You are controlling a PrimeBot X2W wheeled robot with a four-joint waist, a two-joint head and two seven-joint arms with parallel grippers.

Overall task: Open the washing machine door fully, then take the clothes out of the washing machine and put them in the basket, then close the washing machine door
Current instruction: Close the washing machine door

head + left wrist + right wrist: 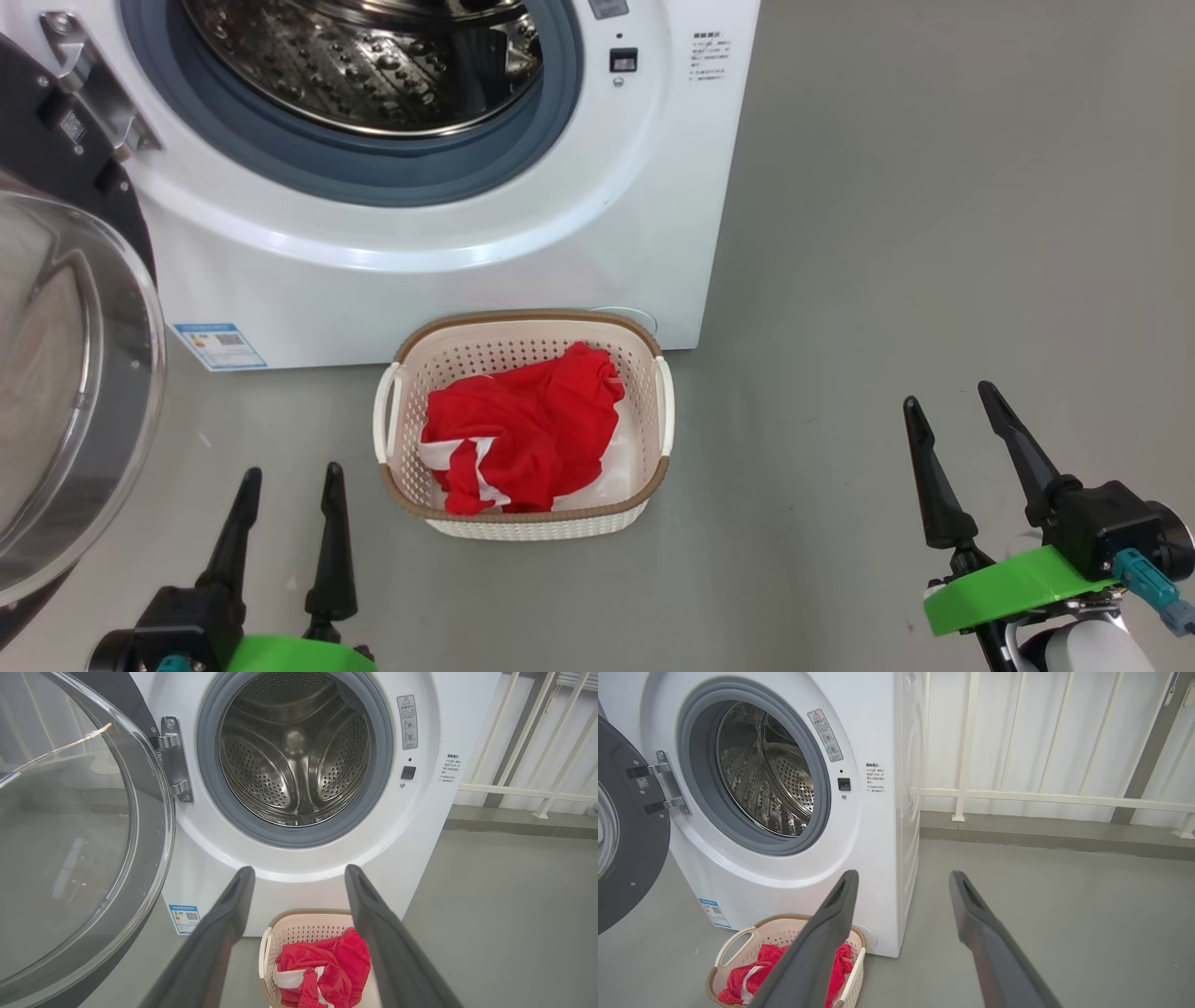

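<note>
The white washing machine [523,215] stands with its door [65,392] swung wide to the left; the steel drum [294,751] looks bare inside. On the floor in front sits the cream basket [653,373], and the red clothes [523,429] with white trim lie in it. My left gripper [291,476] is open, low at the left of the basket, nothing between its fingers. Off to the right of the basket my right gripper [948,392] is open too and holds nothing. The left wrist view has the clothes [327,966] between my fingers [224,933].
Grey floor [934,233] spreads to the right of the machine. A white railing [1041,795] and a low kerb run behind it. The open door [70,858] takes up the space at my left. A blue label [219,345] marks the machine's lower front.
</note>
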